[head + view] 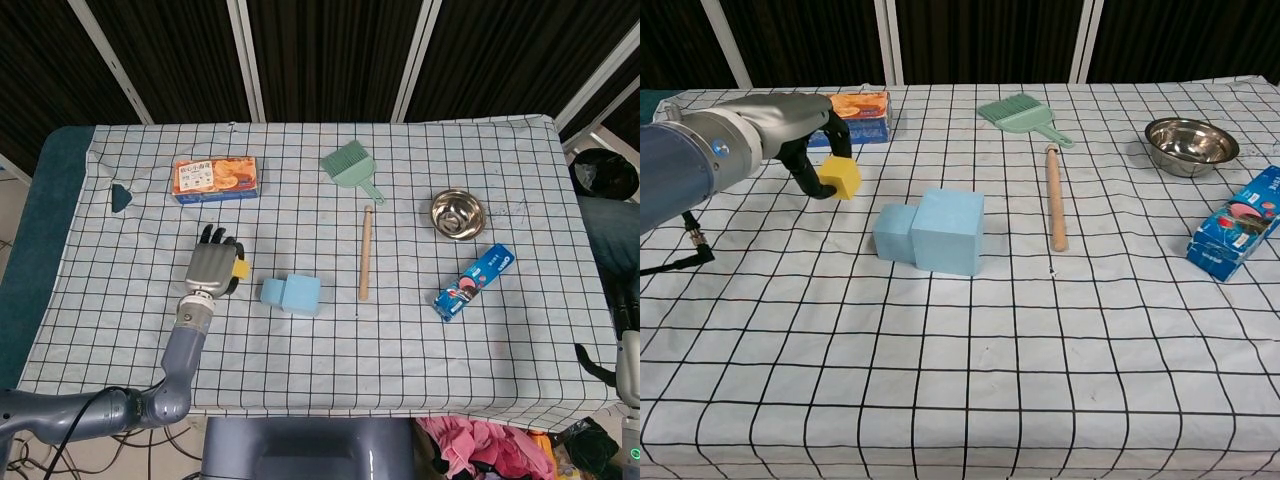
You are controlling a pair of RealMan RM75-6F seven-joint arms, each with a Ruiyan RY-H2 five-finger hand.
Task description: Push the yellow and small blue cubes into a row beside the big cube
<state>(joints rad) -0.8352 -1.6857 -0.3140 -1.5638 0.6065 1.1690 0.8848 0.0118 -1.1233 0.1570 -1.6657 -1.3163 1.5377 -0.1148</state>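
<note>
While the small blue cube [894, 232] already sits touching the left face of the big cube [949, 230] near the middle of the checked cloth [970, 380], the yellow cube [840, 178] is not yet in the row: it lies a little farther back and to the left, apart from both. So the step in hand looks like bringing the yellow cube round to the open end of the blue pair.

By my reading, the next move calls for carrying the yellow cube down and to the right until it meets the small blue cube's free side, in line with the other two, without knocking that cube off the big one.

Going farther back, the left hand [800, 125] arches over the yellow cube with its fingers curled; dark fingertips [806, 172] press the cube's left side, and from the head view the cube [240, 270] peeks out at the hand's [213, 268] right edge. Whether the cube rests on the cloth or is lifted clear I cannot tell.

Only a sliver of the right arm [628, 370] shows at the head view's edge; its hand is only partly visible.
</note>
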